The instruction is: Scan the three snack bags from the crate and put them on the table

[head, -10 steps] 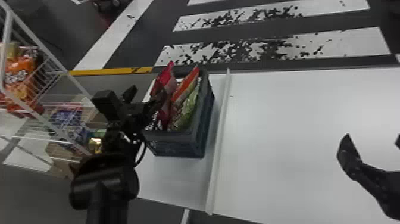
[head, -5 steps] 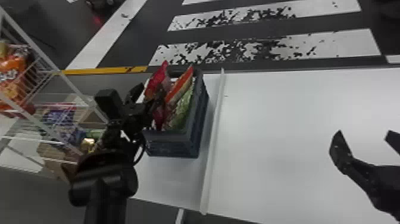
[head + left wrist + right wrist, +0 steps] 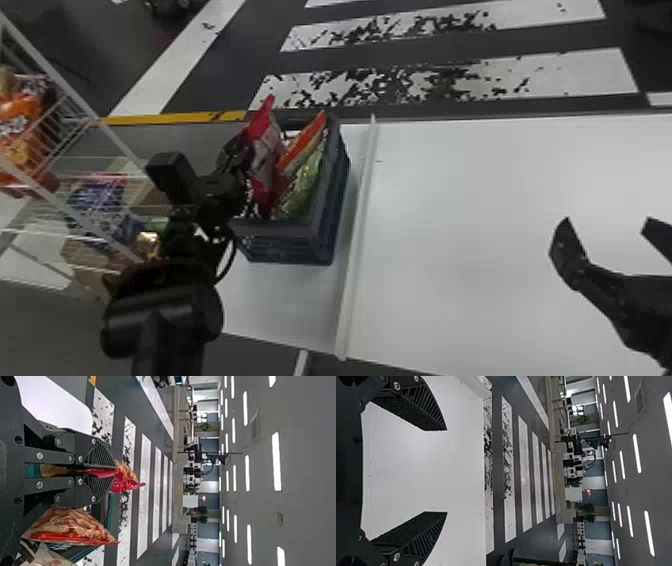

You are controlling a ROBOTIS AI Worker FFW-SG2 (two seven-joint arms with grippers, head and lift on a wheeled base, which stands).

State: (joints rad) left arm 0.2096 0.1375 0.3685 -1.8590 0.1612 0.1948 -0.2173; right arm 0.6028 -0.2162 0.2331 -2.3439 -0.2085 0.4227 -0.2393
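Left arm: enters the head view at the bottom edge, left of centre, and extends forward past a thick rounded joint. Its wrist bends toward the crate (image 3: 285,247), bringing the left gripper (image 3: 242,150) to the crate's left side, at the red bag (image 3: 265,160). In the left wrist view, the two ribbed fingers (image 3: 97,455) are closed on the red bag, whose crumpled top projects beyond their tips.

Right arm: enters the head view at the right edge. The right gripper (image 3: 607,225) is open and empty above the white table (image 3: 475,200), its fingers spread well apart.

Bags: the red bag stands at the left within the crate, its top above the rim. Beside it lean the orange bag (image 3: 302,142) and, farthest right, the green bag (image 3: 302,187). The crate stands on the table, left of the raised strip (image 3: 356,240).

Obscured parts: the crate's front wall hides the bottoms of the bags. In the head view, the left gripper's fingers merge into one dark shape against the red bag. The right edge cuts off one right finger and part of the arm. The left arm covers part of the wire rack (image 3: 75,107), whose lower goods (image 3: 100,195) are too blurred to identify.
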